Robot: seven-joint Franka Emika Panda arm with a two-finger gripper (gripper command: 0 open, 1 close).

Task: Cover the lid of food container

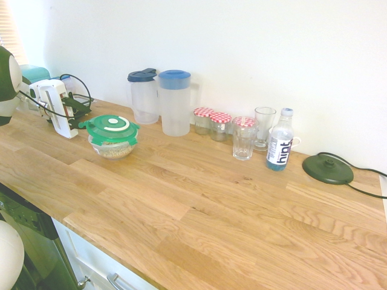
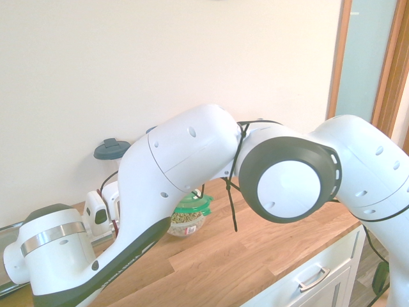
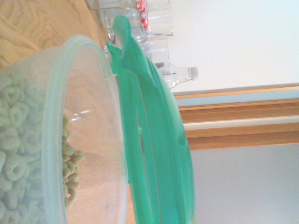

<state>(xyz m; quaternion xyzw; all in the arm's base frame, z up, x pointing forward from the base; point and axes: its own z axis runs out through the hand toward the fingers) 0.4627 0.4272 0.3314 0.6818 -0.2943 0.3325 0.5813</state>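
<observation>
- Wooden counter (image 1: 199, 211) along a white wall, seen from my remote feed; drawers show below its near edge.
- I see the container (image 1: 112, 147) toward the left of the counter, a small clear bowl with brownish cereal rings inside.
- On it sits the lid (image 1: 111, 128), green with a white centre mark; in the first exterior view it looks roughly level on the rim.
- From the wrist view the lid (image 3: 149, 135) fills the frame beside the bowl (image 3: 79, 140), and I make out a gap between lid edge and bowl rim on the side I see, so I cannot say it is pressed fully down.
- My gripper (image 1: 77, 113) is just left of the bowl, lying close to level and pointing at it, with its dark fingers next to the lid's left tab.
- The fingers are apart; I cannot tell from these views whether they touch the tab.
- In the second exterior view the arm hides nearly everything; only a slice of lid (image 2: 193, 204) and bowl (image 2: 186, 220) peeks out beneath it.
- Behind the bowl, to the right, I see two pitchers (image 1: 160, 101) against the wall, one with a dark lid and one with a blue lid.
- Further right stand three jars (image 1: 221, 124) with red checked tops, two glasses (image 1: 254, 133), and a bottle (image 1: 280, 140).
- At the far right lies a black disc (image 1: 328, 168) with a cord.
</observation>
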